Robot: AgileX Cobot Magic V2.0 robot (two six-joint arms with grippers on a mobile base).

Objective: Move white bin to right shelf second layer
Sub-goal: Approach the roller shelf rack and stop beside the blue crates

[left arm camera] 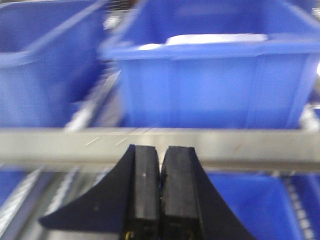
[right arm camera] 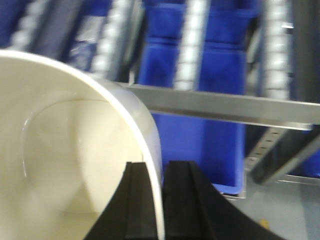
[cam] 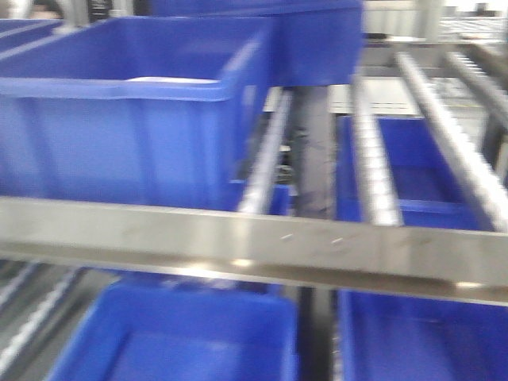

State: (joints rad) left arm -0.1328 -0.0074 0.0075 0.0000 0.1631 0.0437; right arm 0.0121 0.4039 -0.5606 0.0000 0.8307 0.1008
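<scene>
Currently your right gripper (right arm camera: 153, 200) fingers pinch the white bin (right arm camera: 65, 150) by its rim wall, carrying it short of the roller rails (right arm camera: 192, 45), while your left gripper (left arm camera: 160, 190) fingers sit pressed together, empty, before the blue crate (left arm camera: 210, 80).

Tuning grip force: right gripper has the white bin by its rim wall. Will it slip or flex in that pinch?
Likely slippery: the white bin looks glossy and smooth where the right gripper pinches its thin wall. Probably light: it appears empty inside. One-sided edge hold may let it tilt or flex somewhat; stiffness can't be judged from this view.
</scene>
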